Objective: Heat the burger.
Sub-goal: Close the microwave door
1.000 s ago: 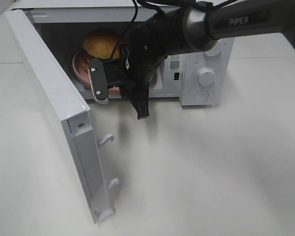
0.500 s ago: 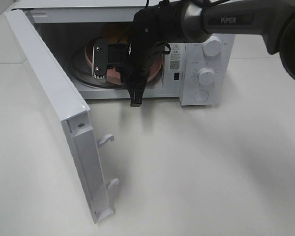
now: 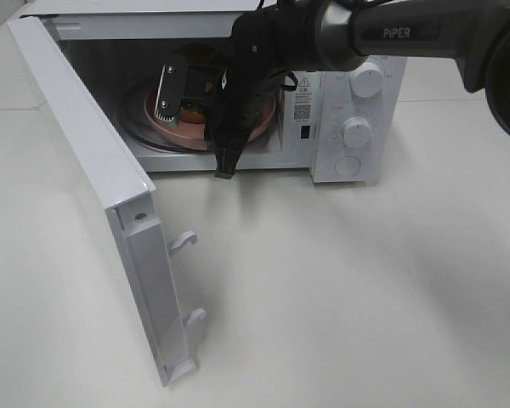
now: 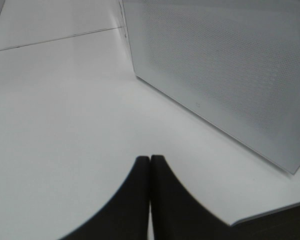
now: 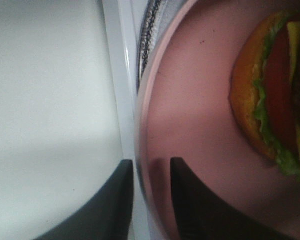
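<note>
The burger (image 5: pixel 275 100) lies on a pink plate (image 5: pixel 190 100), with bun, lettuce, tomato and cheese showing in the right wrist view. My right gripper (image 5: pixel 151 170) is shut on the plate's rim, one finger on each side. In the high view the right arm (image 3: pixel 255 59) reaches into the open microwave (image 3: pixel 348 93). It holds the pink plate (image 3: pixel 183 127) over the glass turntable (image 3: pixel 140 127), and the arm hides most of the burger there. My left gripper (image 4: pixel 150 165) is shut and empty, low over the table beside the microwave door's outer face (image 4: pixel 215 75).
The microwave door (image 3: pixel 85 144) stands wide open to the left, with two latch hooks (image 3: pixel 183 242) on its edge. The control panel with knobs (image 3: pixel 357 132) is on the right of the cavity. The white table (image 3: pixel 365 297) spreads out in front.
My right arm has pushed the plate and burger deeper into the microwave and lowered it toward the turntable. The burger, plainly seen before, is now mostly behind the arm.
</note>
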Controlling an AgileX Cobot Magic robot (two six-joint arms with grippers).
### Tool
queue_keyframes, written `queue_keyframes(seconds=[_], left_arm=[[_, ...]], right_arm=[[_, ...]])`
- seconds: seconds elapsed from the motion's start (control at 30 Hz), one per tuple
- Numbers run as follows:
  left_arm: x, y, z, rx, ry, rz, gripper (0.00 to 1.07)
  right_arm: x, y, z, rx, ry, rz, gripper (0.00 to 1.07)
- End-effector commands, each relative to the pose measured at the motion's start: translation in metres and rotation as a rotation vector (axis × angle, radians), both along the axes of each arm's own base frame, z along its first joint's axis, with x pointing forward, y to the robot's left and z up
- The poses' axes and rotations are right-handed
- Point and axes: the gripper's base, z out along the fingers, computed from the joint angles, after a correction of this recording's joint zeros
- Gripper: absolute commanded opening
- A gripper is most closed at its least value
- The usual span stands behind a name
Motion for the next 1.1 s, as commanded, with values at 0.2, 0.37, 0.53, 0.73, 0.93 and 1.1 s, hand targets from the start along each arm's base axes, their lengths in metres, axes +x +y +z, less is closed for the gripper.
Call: queue_keyframes(seconds=[0.2,0.37,0.53,0.73,0.93,1.1], left_arm=[[-0.003,0.0,0.0,-0.004,-0.028,-0.003,0.0],[-0.003,0.0,0.0,-0.004,-0.028,-0.003,0.0],[-0.003,0.0,0.0,-0.004,-0.028,-0.003,0.0],[-0.003,0.0,0.0,-0.004,-0.028,-0.003,0.0],[-0.003,0.0,0.0,-0.004,-0.028,-0.003,0.0],[-0.003,0.0,0.0,-0.004,-0.028,-0.003,0.0]], right_arm=[[-0.002,-0.002,0.022,0.131,0.069,-0.221,0.62],[-0.007,-0.006,0.033,0.16,0.114,-0.309,0.66],[-0.011,-0.01,0.043,0.18,0.162,-0.398,0.66],[-0.018,-0.014,0.059,0.225,0.218,-0.516,0.66],[-0.034,-0.017,0.069,0.23,0.377,-0.626,0.68],[-0.044,-0.02,0.076,0.235,0.486,-0.727,0.74]])
